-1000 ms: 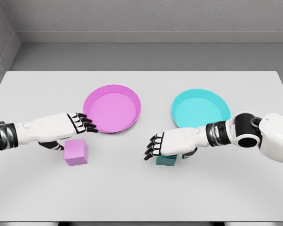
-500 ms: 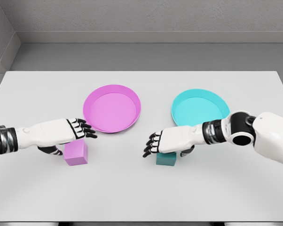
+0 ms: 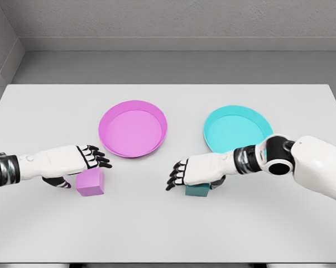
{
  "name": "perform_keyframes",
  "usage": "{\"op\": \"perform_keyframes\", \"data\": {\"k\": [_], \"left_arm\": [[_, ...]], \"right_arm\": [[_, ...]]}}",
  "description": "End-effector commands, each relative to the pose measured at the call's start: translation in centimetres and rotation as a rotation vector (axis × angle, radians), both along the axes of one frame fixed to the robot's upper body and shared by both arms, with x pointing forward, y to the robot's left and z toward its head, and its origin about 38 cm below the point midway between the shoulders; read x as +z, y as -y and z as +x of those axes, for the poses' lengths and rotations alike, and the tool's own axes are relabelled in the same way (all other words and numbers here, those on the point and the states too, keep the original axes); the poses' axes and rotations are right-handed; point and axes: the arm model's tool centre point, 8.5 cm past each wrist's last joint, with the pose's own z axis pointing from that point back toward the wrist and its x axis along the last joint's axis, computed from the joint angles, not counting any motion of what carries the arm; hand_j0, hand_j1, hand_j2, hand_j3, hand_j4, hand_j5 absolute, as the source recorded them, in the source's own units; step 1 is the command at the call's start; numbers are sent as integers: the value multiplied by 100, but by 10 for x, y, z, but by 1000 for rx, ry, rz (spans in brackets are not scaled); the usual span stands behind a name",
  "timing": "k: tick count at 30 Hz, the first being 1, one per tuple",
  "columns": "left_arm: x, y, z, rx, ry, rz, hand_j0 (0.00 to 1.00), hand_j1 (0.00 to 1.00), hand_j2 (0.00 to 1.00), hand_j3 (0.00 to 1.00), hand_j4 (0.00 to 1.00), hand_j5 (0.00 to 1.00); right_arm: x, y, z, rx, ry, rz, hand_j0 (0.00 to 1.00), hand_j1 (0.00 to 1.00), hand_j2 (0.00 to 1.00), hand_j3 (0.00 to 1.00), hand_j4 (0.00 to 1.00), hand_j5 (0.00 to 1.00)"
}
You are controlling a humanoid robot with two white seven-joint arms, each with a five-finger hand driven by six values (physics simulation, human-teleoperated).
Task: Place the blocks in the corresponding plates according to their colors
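Observation:
A pink block lies on the white table, in front of and left of the pink plate. My left hand hovers just over the block's top, fingers stretched out and thumb down at the block's left side; it holds nothing. A teal block sits in front of and left of the cyan plate, mostly covered by my right hand. That hand's fingers reach out past the block to the left, open, and its thumb hangs at the block's right side.
Both plates hold nothing. Grey floor and a grey wall lie beyond the table's far edge.
Both hands have sunk toward their blocks. The left hand has drawn down and away from the pink plate's rim; the right hand has slid a little left and lower. The blocks have not moved.

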Motion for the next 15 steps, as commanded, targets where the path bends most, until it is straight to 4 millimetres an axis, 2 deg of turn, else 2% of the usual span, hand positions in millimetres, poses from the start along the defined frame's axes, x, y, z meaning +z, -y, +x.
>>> {"op": "perform_keyframes", "data": {"k": [1,8,15], "left_arm": [[0,0,0,3,-3,-4,100,100,100,100,100,100],[-2,1,0,1,-7,-3,100,100,100,100,100,100],[-6,2,-2,-2,-16,-1,100,100,100,100,100,100]], "right_arm": [[-1,-2,-1,4,-4,-5,100,100,100,100,100,100],[-3,-1,-1,8,-2,-29,84,84,84,84,84,84],[-1,1,1,2,6,-28,80,80,80,80,80,80]]}}
